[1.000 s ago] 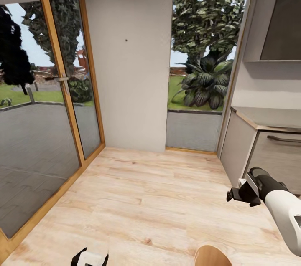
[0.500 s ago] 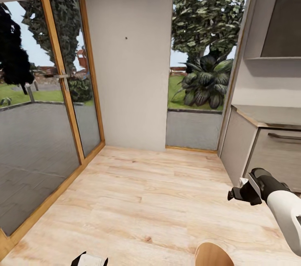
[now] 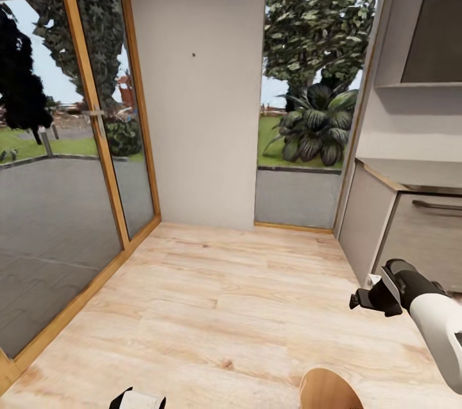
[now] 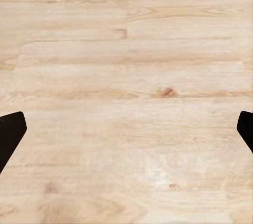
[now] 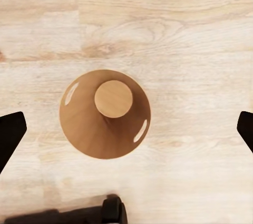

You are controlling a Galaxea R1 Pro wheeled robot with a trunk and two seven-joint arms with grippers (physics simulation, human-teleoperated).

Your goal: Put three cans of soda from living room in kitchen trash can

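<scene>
The tash can (image 5: 105, 114) is a round bin with a wood-brown inside. It stands on the pale wood floor straight under my right gripper (image 5: 126, 132). That gripper is open, its two dark fingertips (image 5: 10, 134) wide apart with nothing between them, and the bin's bottom is bare. The head view has the tash can's rim (image 3: 327, 390) at the lower edge, beside my right arm (image 3: 423, 313). My left gripper (image 4: 126, 132) is open over bare floor boards. The cans of soda are out of view.
I am in the kitchen. Tall wood-framed glass doors (image 3: 77, 158) run along the left, and a white wall (image 3: 199, 94) and a garden window (image 3: 314, 94) face me. Grey cabinets under a countertop (image 3: 410, 174) stand at the right.
The whole picture has slid up a little, so the camera moved; slightly more of the tash can's rim shows. Both arms hold about the same pose.
</scene>
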